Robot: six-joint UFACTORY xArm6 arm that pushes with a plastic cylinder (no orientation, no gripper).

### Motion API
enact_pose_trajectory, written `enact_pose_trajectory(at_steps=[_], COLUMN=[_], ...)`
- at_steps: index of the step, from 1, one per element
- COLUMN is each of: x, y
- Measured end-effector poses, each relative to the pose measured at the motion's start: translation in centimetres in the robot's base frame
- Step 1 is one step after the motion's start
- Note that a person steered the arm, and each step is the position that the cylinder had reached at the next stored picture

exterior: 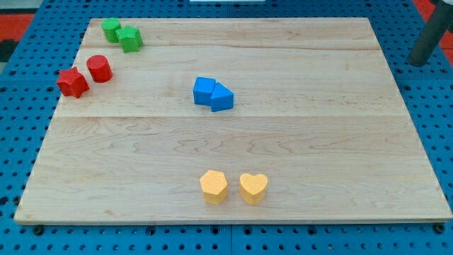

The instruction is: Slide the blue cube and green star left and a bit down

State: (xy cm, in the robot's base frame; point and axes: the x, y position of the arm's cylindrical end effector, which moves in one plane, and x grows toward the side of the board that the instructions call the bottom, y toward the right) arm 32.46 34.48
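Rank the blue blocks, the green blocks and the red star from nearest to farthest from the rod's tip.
Measured from my tip, at the view's top right, beyond the board's edge:
1. blue blocks, board's middle.
2. green blocks, top left corner.
3. red star, left edge, below the green.

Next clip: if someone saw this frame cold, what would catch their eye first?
Probably the four tight colour pairs on the pale wooden board: two blue blocks touching near the centre, and two yellow blocks, one a heart, close side by side near the view's bottom. Two green blocks and two red blocks crowd the view's top-left corner. My tip does show; my dark rod hangs at the top right.
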Motion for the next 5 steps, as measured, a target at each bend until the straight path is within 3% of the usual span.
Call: enact_pose_trajectory(at_steps=[5], x=[-1.4], y=[-0.1])
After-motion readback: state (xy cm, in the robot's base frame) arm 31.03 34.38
